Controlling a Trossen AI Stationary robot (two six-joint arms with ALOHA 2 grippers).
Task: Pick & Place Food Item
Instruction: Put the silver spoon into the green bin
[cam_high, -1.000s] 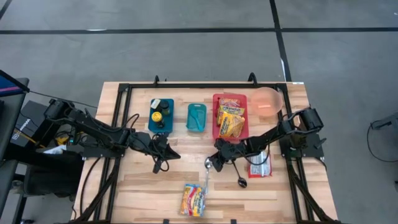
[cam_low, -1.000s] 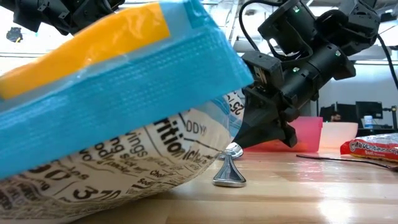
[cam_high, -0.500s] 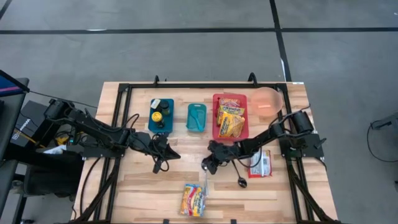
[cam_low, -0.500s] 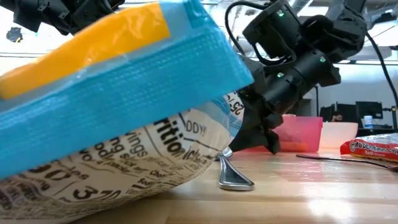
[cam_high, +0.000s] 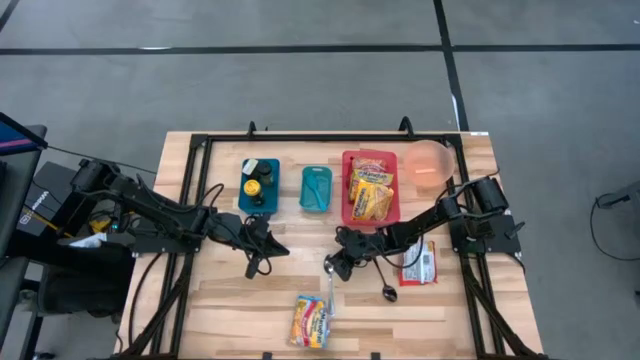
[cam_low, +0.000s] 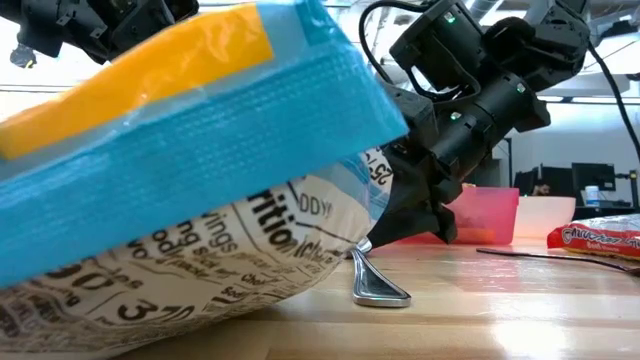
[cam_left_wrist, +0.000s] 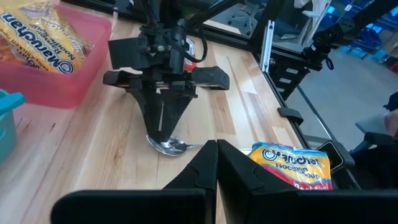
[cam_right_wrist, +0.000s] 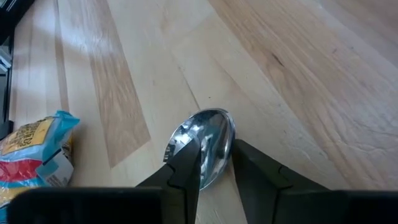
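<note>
Between the slightly parted fingers of the right gripper (cam_right_wrist: 214, 163): the bowl of a metal spoon (cam_right_wrist: 204, 139), straddled, not clamped. Handle running from bowl toward the table's front edge. Just past its tip, the noodle packet (cam_high: 313, 321), flat, nearer this arm. Left gripper (cam_high: 262, 252) closed, idle nearby.

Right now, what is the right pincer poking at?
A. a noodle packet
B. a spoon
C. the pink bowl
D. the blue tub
B: the right pincer has its tips down at the shiny bowl of the spoon on the table, with no noodle packet, bowl or tub between them.
</note>
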